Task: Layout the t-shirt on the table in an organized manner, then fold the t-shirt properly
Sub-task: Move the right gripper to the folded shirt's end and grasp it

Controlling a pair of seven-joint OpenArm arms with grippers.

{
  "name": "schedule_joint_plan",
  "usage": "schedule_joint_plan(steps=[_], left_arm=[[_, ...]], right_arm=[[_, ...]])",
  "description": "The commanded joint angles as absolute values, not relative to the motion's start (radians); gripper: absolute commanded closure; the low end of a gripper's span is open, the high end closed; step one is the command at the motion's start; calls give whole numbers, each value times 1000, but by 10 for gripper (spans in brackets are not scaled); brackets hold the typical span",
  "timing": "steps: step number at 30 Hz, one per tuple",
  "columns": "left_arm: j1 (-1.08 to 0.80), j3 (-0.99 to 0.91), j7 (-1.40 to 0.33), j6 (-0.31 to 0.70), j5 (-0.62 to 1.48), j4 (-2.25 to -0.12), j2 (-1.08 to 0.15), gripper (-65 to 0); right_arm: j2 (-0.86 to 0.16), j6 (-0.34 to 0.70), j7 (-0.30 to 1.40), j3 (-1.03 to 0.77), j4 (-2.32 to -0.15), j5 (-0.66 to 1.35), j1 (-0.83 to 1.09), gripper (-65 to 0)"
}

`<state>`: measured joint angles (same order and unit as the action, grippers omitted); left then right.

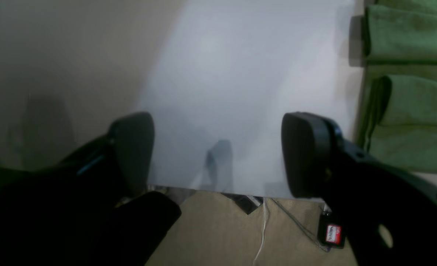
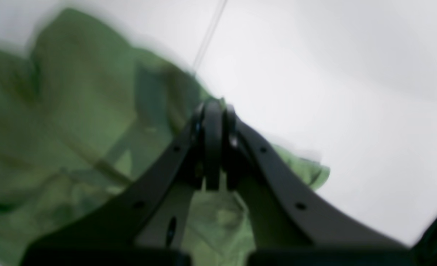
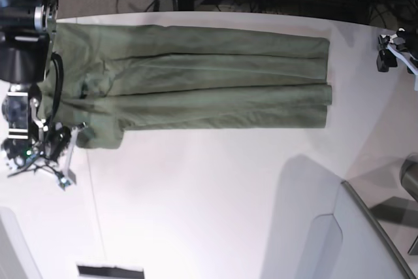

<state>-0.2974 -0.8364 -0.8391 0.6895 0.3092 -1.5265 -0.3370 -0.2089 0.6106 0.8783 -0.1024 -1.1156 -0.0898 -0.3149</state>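
My right pincer (image 2: 215, 107) is clamped tight, pads pressed together, no gap visible. Green cloth of the t-shirt (image 2: 74, 122) sits right at the tips and under them; the view is blurred, so I cannot tell whether a pinch of fabric is caught between the pads or the tips only touch it. White table (image 2: 333, 92) shows from 12 to 4 o'clock of the tips, with a thin dark seam line running up toward 12.

My left pincer (image 1: 218, 155) stands wide, both pads well apart, nothing between them, just bare table (image 1: 240, 74) below. Folded edges of the t-shirt (image 1: 410, 92) lie at 2 to 3 o'clock of that pincer, apart from the pads. The table's near edge, then floor and cables, show at 6 o'clock.

In the base view the t-shirt (image 3: 196, 76) lies as a long band folded lengthwise across the far part of the table (image 3: 196, 207), flat at the 3 o'clock end, bunched at the 9 o'clock end, where my right arm (image 3: 26, 63) sits over it. My left arm's end (image 3: 395, 50) is at the frame's 3 o'clock edge, clear of the cloth. A grey angled panel (image 3: 326, 240) sits at 5 o'clock. No containers in any view.
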Motion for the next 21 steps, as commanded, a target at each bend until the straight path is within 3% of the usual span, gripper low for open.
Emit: schedule_joint_plan(steps=[1, 8, 21], left_arm=[[-292, -823, -822, 698, 318, -1540, -355, -508], [-260, -750, -822, 698, 317, -1537, -354, -508], [-199, -705, -823, 698, 315, -1460, -361, -508]], right_arm=[[-219, 610, 891, -107, -1171, -85, -321, -8], [-177, 610, 1020, -111, -1449, -85, -134, -8], [-174, 610, 1155, -113, -1735, -85, 77, -14]])
